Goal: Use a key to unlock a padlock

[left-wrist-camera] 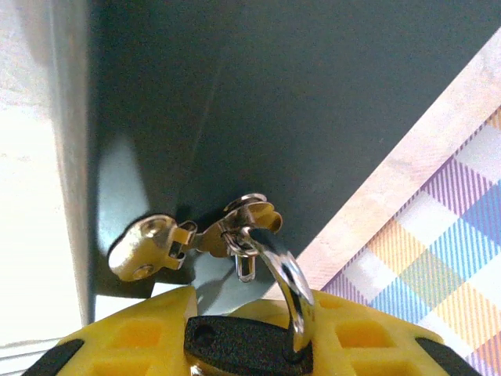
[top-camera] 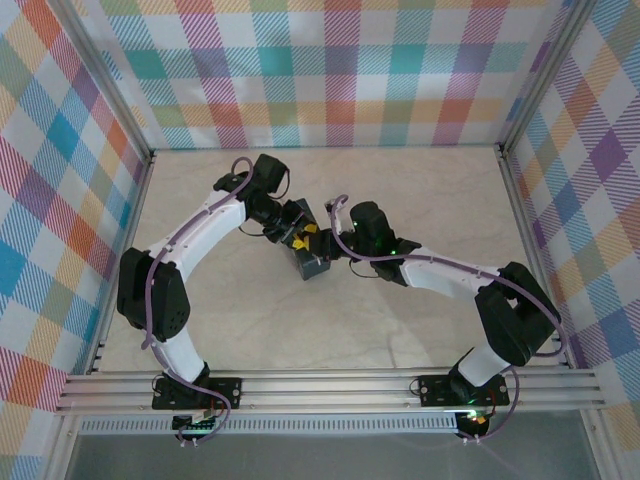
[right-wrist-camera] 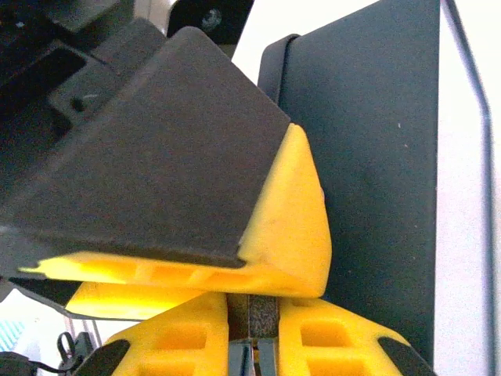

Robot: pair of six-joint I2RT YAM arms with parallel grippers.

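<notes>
Checked walls are circling the desk [top-camera: 400,200], where the left claw [left-wrist-camera: 250,333] is clamping the padlock [left-wrist-camera: 286,274] by the tin [left-wrist-camera: 313,94] and the right claw [right-wrist-camera: 254,333] is pinching something thin, likely the key [right-wrist-camera: 254,307]. Twisting crookedly, it may be slipping out.

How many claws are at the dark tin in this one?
2. The left claw sits at the dark tin's far-left side, gripping the padlock; the right claw sits at its right side, fingertips beside the left claw's yellow finger.
</notes>
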